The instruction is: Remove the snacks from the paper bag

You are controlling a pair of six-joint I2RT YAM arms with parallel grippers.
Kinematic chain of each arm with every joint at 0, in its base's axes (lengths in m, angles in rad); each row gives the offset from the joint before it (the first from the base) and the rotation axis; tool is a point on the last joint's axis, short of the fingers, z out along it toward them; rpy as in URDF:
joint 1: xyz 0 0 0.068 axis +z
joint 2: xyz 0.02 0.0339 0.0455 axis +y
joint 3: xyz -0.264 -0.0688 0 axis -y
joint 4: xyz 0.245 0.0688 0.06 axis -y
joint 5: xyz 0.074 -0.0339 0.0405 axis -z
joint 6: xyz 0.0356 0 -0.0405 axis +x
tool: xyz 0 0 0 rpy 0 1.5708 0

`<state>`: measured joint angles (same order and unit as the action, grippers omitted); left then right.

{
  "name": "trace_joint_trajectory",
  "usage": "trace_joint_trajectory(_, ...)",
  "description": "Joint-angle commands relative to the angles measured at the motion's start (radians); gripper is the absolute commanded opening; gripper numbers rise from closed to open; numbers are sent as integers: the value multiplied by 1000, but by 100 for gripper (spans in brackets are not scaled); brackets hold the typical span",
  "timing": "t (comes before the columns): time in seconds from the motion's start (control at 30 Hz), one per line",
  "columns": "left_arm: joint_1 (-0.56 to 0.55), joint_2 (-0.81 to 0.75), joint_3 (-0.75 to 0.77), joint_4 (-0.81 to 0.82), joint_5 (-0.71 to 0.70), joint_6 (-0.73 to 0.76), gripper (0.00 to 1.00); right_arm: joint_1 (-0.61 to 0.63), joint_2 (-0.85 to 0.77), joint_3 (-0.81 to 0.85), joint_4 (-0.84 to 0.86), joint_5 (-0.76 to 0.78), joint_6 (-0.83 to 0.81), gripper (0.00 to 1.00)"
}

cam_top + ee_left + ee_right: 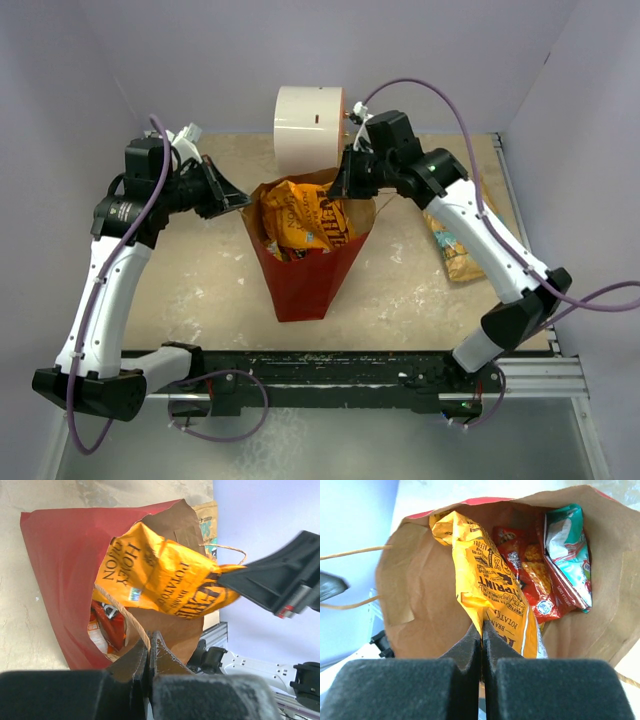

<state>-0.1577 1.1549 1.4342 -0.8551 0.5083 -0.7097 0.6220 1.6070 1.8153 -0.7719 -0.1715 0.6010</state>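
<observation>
The paper bag (300, 285) was stood upright in the middle of the tabletop (200, 280), mouth up, with a loose packet (455, 250) already laid out off to the right. The yellow-orange chip bag (295, 215) was seen poking out of the mouth, so pulling that one out was pretty clearly the step in hand. Lower down inside, the red chip bag (530, 575) and the small teal packet (570, 545) were tucked together. The paper bag's twine handle was pinched by the left claw (149, 642), and the chip bag's edge was clamped in the right claw (481, 630). A straight lift clear of the rim would probably be called for next, with the paper bag held steady.
</observation>
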Motion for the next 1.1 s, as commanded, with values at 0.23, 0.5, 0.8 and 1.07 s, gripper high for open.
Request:
trace_joint_trajectory(0.23,-2,-72,-14,22,-20,4,0,4,-184,138,77,-2,19,0)
trace_joint_trajectory(0.5,-1,-77,8,-10,-35,23,0,3,-240,296,63,145,-93,0)
trace_joint_trajectory(0.8,-2,-72,35,-56,-37,54,0,0,-212,498,6,537,-204,0)
trace_joint_trajectory(1.07,-2,-47,66,-104,-30,105,0,-240,-147,441,-20,585,-176,0)
